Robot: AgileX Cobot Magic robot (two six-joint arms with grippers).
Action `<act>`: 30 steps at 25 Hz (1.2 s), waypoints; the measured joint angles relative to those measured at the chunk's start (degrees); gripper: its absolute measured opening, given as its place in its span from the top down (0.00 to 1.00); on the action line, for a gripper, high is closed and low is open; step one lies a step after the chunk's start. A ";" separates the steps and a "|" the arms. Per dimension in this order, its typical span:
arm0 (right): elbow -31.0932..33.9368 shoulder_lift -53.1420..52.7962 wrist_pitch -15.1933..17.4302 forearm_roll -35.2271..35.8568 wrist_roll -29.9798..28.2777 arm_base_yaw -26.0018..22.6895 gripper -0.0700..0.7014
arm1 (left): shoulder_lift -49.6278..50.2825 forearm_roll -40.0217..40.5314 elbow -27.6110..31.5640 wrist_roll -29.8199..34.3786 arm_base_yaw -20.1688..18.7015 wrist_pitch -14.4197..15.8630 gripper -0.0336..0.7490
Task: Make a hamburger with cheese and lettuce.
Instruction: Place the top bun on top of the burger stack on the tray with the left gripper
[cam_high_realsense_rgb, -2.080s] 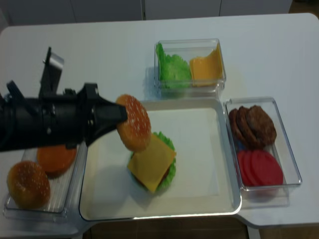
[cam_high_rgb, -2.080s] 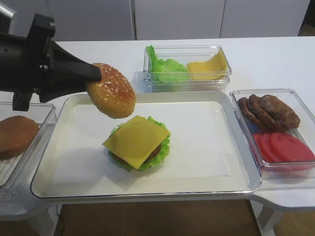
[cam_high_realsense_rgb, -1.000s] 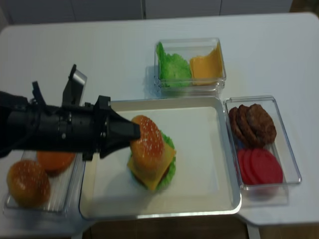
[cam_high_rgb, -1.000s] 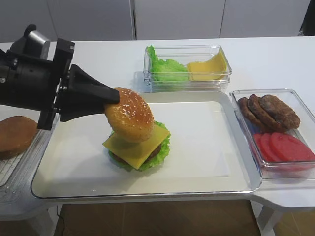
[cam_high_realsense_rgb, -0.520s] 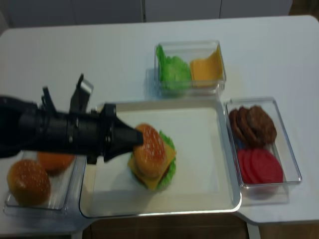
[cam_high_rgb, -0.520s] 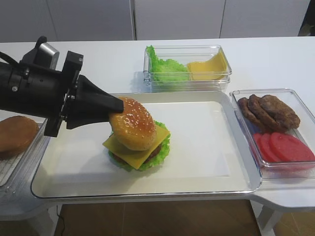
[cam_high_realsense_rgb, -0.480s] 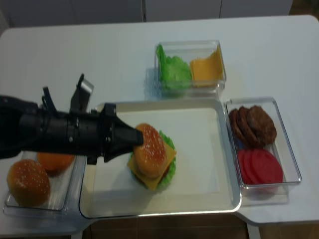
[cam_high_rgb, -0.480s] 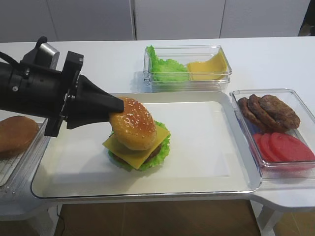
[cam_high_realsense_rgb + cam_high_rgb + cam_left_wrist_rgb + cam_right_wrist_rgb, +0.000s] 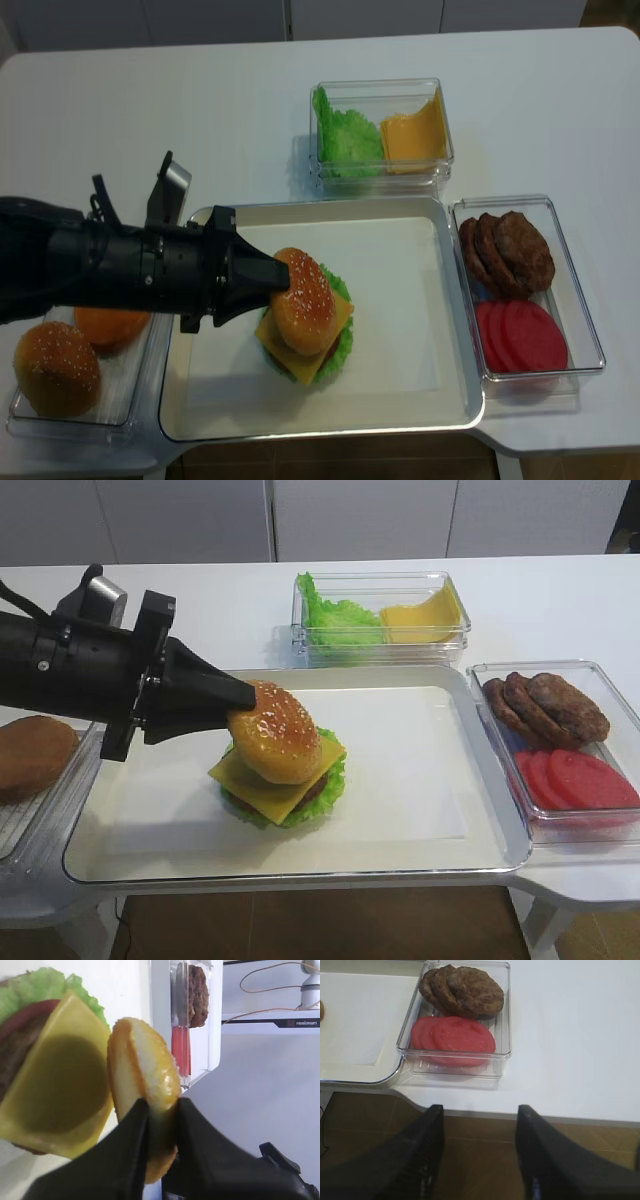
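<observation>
The hamburger sits on the white tray (image 9: 400, 865) as a stack: frilly lettuce (image 9: 336, 777), a brown patty and a square cheese (image 9: 258, 783) slice. My left gripper (image 9: 240, 694) is shut on the edge of a sesame bun top (image 9: 278, 734) and holds it tilted, low over the cheese. The left wrist view shows the bun top (image 9: 142, 1067) pinched between the gripper (image 9: 161, 1110) fingers, with the cheese (image 9: 60, 1085) and lettuce (image 9: 35, 987) beside it. My right gripper (image 9: 480, 1115) is open and empty, above the table near its front edge.
At the back stands a clear box (image 9: 380, 615) of loose lettuce and spare cheese slices. On the right, another box (image 9: 555, 740) holds patties and tomato slices (image 9: 452, 1035). The left box holds more buns (image 9: 55, 365).
The left gripper carried the bun top from above the tray's left part down and right, until it came over the cheese. In the last half second it shifted only slightly.
</observation>
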 joint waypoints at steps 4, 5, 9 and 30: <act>0.00 0.00 0.00 0.00 0.00 0.00 0.43 | 0.45 -1.40 0.00 0.89 0.00 0.06 0.81; 0.00 0.00 0.00 0.00 0.00 0.00 0.43 | 0.45 -1.43 0.00 1.03 0.00 0.06 0.81; 0.00 0.00 0.00 0.00 0.00 0.00 0.43 | 0.45 -1.53 0.00 1.23 0.00 0.06 0.81; 0.00 0.00 0.00 0.00 -0.12 0.00 0.43 | 3.22 -3.71 -0.09 1.90 0.00 -0.05 0.81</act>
